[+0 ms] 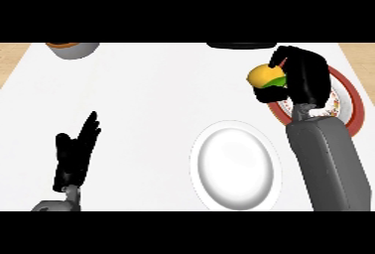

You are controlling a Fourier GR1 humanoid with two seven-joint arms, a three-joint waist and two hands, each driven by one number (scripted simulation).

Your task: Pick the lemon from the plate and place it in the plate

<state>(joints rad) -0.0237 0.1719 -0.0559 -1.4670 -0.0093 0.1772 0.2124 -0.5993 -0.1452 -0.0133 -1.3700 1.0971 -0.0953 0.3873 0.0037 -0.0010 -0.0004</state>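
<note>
A yellow lemon (265, 75) with a green and orange patch is held by my right hand (302, 74), whose fingers and thumb curl round it. The hand holds it just left of the red-rimmed plate (353, 99) at the right, much of which my forearm hides. A plain white plate (236, 166) lies lower down, in front of the lemon, with nothing on it. My left hand (75, 154) rests open at the lower left, fingers pointing up, far from both plates.
A grey bowl with an orange inside (72, 48) sits at the top left edge. A dark object (240, 45) shows partly at the top edge. Wooden surface borders the white counter at both top corners.
</note>
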